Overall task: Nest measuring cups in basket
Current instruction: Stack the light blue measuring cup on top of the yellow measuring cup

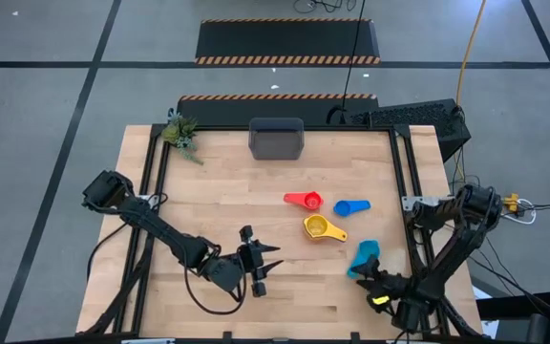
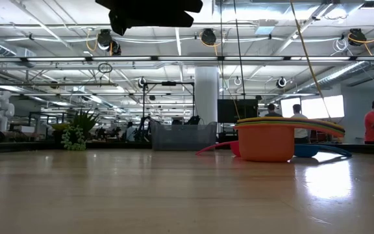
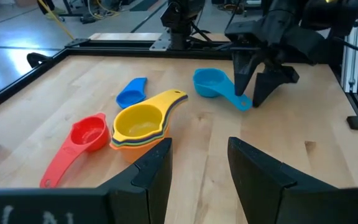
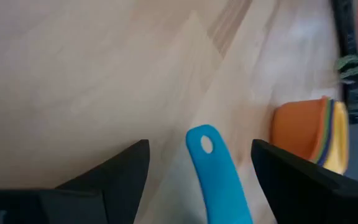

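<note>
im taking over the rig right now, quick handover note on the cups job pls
Left gripper: open, empty, waiting near the table's front.
Right gripper: fingers open around the cyan cup's handle, not closed on it.
Yellow cup tops a stack already nested on the table.
Red cup and blue cup lie loose.
Basket at the far edge holds no visible cups.
Left: nest cyan, red and blue, then move everything into the basket.

Robotics lab or industrial hall: open ceiling with pipes and hanging lamps (image 2: 208, 36), white humanoid robot (image 2: 0, 107) at far left, hazard-striped floor mats (image 1: 287, 42), people standing at right.
</note>
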Controlling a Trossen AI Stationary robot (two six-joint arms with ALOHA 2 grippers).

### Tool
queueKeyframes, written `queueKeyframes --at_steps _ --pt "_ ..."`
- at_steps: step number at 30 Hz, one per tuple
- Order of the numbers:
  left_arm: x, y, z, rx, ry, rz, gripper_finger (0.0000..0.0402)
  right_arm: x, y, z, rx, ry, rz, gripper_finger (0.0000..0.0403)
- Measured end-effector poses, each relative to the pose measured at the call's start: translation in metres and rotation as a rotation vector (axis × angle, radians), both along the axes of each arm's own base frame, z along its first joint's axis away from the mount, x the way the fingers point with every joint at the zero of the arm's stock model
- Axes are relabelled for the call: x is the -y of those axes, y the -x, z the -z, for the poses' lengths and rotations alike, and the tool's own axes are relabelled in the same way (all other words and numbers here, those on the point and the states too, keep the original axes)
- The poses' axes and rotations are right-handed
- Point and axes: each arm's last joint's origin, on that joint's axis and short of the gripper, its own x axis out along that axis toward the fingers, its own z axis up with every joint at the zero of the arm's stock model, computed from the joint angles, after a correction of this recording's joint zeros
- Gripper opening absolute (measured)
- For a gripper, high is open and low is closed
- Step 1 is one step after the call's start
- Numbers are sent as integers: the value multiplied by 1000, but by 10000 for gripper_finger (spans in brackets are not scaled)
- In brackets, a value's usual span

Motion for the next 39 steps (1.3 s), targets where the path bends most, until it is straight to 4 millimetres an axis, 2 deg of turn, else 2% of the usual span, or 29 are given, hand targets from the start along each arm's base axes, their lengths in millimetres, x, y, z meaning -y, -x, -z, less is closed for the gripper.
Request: queueKeyframes --at_steps 7,20,24,32,39 --pt "0 0 0 -1 -2 0 159 2 -5 11 41 171 -49 248" --pt "0 0 0 -3 -4 -1 159 9 -13 13 -17 174 -16 162" --pt "0 0 0 -3 -4 -1 159 9 -14 13 -27 159 -9 120" --pt "0 0 0 -3 -2 -2 159 9 -14 13 -25 156 -10 11" --pt "-1 0 0 -2 0 -3 159 9 -15 14 -23 155 -8 4"
